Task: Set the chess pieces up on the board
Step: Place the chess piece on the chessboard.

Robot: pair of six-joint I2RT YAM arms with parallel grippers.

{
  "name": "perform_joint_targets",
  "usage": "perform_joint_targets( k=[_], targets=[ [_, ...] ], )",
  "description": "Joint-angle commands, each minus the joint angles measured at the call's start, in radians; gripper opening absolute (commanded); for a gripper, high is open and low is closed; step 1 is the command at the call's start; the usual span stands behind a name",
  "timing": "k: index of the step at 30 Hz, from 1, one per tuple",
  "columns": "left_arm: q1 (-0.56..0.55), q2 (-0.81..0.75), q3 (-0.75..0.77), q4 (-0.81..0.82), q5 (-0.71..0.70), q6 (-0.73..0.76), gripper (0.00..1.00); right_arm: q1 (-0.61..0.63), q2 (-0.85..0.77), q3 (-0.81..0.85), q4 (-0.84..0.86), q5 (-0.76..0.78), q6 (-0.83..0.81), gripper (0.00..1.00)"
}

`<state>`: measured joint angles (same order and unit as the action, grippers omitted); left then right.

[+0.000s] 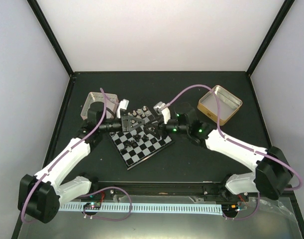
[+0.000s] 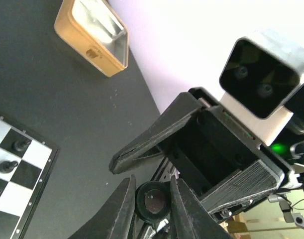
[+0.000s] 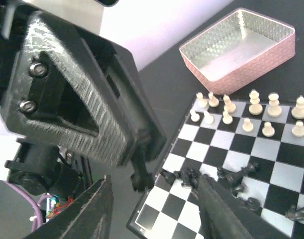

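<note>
**L claw has a black piece, ready to go to the R claw**

The L claw [image 2: 152,186] is narrow & pinches one small black piece [image 2: 152,200] by its sides. In the L wrist view we see its round bottom. The piece is not on the board [image 3: 212,149] yet. It hangs above the board, where the two claws meet.

The R claw [image 3: 154,181] is wide w/ nothing in it. It is over the board's black side, very close to the L claw.

The white pcs [image 3: 255,102] stand up straight in 2 rows on the side of the board next to the pink tin [image 3: 241,50]. The black pcs [image 3: 236,177] are on the other side of the board. They are bunched up & some look tipped over, so that side is not neat. The gold tin [image 2: 92,37] is well apart from the board, on the side away from the pink tin.

I think the step now is handing the held piece to the R claw. Nxt, the R claw needs to close on the piece and the L claw let go. Then the R claw should come down slow till the piece stands flat, & open. The squares are tiny & other black pcs are close, so it must not bump them. The R claw should prob. stay put & take the piece.
</note>
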<state>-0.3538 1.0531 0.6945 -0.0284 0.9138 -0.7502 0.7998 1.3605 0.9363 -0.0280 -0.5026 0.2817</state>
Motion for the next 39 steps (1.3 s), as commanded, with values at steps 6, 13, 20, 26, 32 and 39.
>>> perform_joint_targets(
  k=[6, 13, 20, 26, 32, 39],
  targets=[
    [-0.004, -0.097, 0.021, 0.273, -0.022, -0.226, 0.08, -0.007, -0.15, -0.16, 0.544, 0.022, 0.633, 0.56],
    [-0.004, -0.138, 0.026, 0.383, -0.107, -0.466, 0.08, -0.004, -0.072, -0.178, 0.815, -0.01, 0.979, 0.43],
    [-0.004, -0.139, 0.0, 0.479, -0.117, -0.609, 0.08, -0.004, -0.027, -0.126, 0.799, -0.034, 1.021, 0.34],
    [-0.003, -0.137, -0.013, 0.496, -0.124, -0.625, 0.07, -0.004, -0.014, -0.116, 0.828, -0.042, 1.047, 0.25],
    [-0.004, -0.139, -0.021, 0.496, -0.125, -0.629, 0.07, -0.004, 0.008, -0.109, 0.863, -0.047, 1.077, 0.25],
    [-0.004, -0.145, -0.03, 0.495, -0.127, -0.634, 0.07, -0.005, 0.029, -0.08, 0.856, -0.043, 1.093, 0.21]
  ],
)
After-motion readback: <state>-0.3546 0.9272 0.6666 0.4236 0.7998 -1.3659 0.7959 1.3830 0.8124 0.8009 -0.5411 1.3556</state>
